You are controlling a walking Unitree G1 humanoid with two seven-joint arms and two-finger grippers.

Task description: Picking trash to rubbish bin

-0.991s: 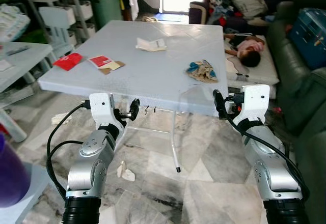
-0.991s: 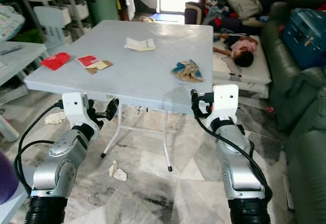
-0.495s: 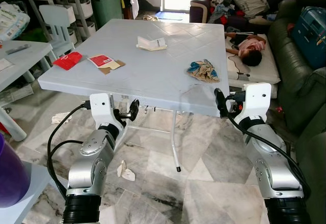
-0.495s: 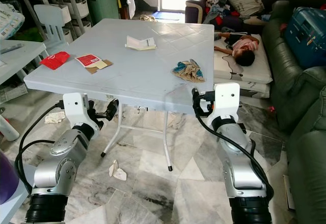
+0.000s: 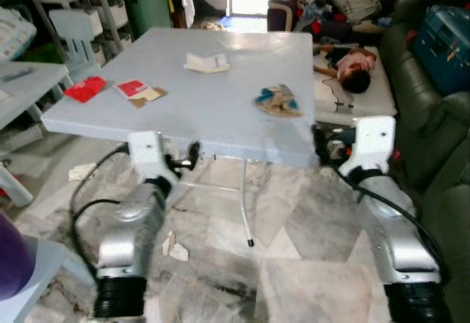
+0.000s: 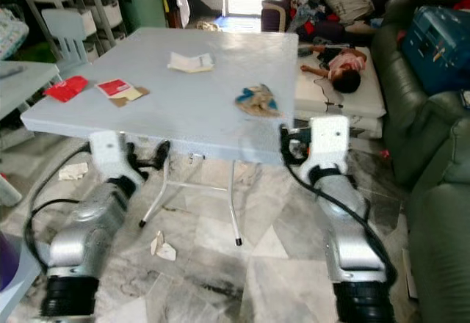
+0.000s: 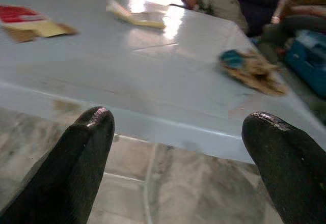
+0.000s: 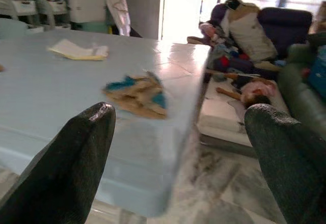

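While both arms hover at the near edge of the pale blue square table (image 5: 220, 95), the left gripper (image 7: 175, 147) and right gripper (image 8: 178, 147) gape wide, empty. Four scraps lie on top: crumpled blue-tan wrapper (image 5: 277, 100), red packet (image 5: 84, 89), red-and-tan card (image 5: 139, 92), white paper (image 5: 206, 62).

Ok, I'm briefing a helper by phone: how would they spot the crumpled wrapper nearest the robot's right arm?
Find the pale blue table. Near its front right corner lies the crumpled wrapper, tan with teal patches; the other litter is flat, red or cream, further left.
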